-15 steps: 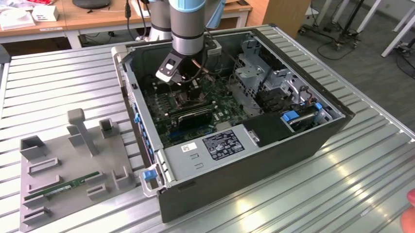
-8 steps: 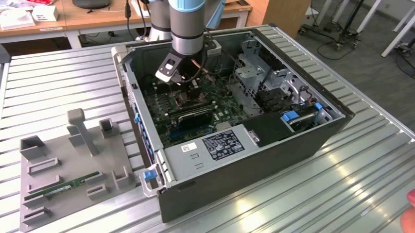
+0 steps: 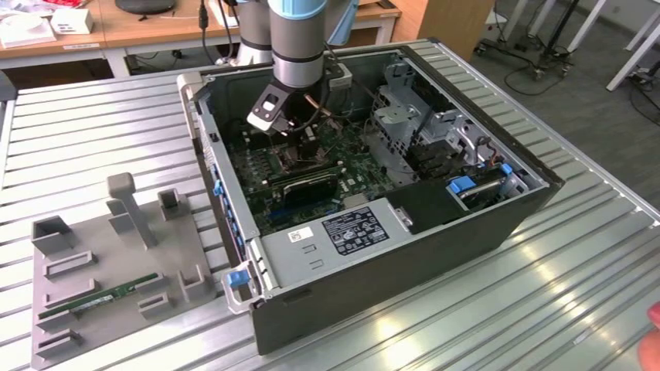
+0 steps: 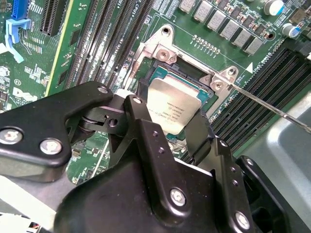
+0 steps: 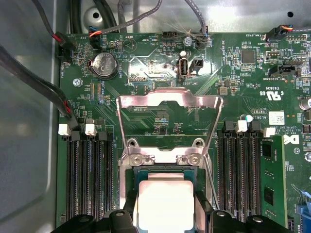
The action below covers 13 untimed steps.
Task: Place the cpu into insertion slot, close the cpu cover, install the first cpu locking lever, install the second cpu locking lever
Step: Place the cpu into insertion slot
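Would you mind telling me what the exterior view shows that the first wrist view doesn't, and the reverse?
The exterior view adds the arm reaching into the computer case on the slatted table, plus a grey fixture holding a green memory stick. The first wrist view adds the cpu cover swung open and the gripper holding the cpu over the socket. Both show the green motherboard and its memory slots.

Bright, even overhead room light, soft glare patches on the ribbed metal table point(image 3: 464, 325) toward the exterior view's right, computer case point(image 3: 413, 263) interior shadowed, cpu point(image 5: 165, 206) top washed pale, sheen on cpu cover point(image 5: 167, 101)
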### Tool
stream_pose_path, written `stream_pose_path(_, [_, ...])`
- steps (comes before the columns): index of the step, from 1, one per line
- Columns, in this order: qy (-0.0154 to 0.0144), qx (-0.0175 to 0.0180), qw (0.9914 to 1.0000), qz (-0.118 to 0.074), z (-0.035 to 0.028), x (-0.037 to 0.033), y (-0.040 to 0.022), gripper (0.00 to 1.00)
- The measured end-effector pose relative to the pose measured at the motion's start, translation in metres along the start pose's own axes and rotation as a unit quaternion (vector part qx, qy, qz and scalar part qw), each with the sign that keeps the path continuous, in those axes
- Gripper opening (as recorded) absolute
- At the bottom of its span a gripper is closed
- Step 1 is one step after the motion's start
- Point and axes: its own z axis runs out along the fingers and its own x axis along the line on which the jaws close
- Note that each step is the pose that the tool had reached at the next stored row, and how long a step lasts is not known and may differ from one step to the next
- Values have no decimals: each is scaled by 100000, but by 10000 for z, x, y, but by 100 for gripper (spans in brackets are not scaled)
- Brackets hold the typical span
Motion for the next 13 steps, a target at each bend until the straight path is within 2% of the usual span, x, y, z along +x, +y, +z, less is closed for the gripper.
stream_pose_path(4, [98,-37,100000,10,6,4,1,55])
stream_pose_path(5, [68,-40,100000,9,5,3,1,55])
stream_pose_path(6, [44,-25,100000,7,3,2,1,60])
stream_pose_path(9, [10,-3,100000,0,0,0,0,60])
stream_pose_path(13, [12,0,100000,2,-45,1,2,60])
